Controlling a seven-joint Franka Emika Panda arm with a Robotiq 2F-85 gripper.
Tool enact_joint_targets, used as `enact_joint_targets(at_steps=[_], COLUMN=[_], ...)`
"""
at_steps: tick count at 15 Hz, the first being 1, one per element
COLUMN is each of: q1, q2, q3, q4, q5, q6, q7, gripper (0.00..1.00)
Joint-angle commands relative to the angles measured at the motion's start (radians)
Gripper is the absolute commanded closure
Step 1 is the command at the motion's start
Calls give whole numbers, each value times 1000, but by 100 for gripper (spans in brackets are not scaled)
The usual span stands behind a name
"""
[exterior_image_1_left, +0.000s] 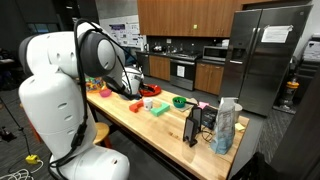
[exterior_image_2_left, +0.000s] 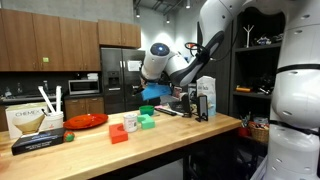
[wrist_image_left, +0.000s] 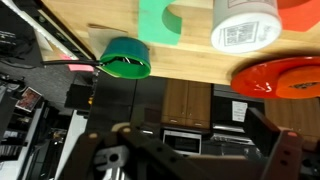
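Observation:
In the wrist view my gripper (wrist_image_left: 190, 160) is open, its dark fingers (wrist_image_left: 285, 150) spread wide with only the kitchen background between them. Beyond it on the wooden table (wrist_image_left: 100, 20) lie a green bowl (wrist_image_left: 125, 58), a green block (wrist_image_left: 160, 20), a white container (wrist_image_left: 245, 25) and a red plate (wrist_image_left: 280, 75). In both exterior views the gripper (exterior_image_1_left: 133, 85) (exterior_image_2_left: 163, 98) hangs well above the table, apart from these things. The white container and green block are the nearest to it.
A pale bag (exterior_image_1_left: 228, 125) and a black stand (exterior_image_1_left: 193, 127) occupy one end of the table. A red block (exterior_image_2_left: 119, 133), a white cup (exterior_image_2_left: 130, 122) and a Chemex box (exterior_image_2_left: 35, 125) sit towards the opposite end. A steel fridge (exterior_image_1_left: 270, 55) and cabinets stand behind.

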Motion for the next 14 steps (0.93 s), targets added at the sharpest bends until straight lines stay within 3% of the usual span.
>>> enact_joint_targets(at_steps=[1, 8, 14], q1=[-2, 36, 21], q2=[18, 97, 204], q3=[-16, -3, 42], q4=[-5, -59, -88], q5=[37, 391, 646], q6=[190, 412, 501], q7=[-22, -341, -523], gripper=[0, 0, 0])
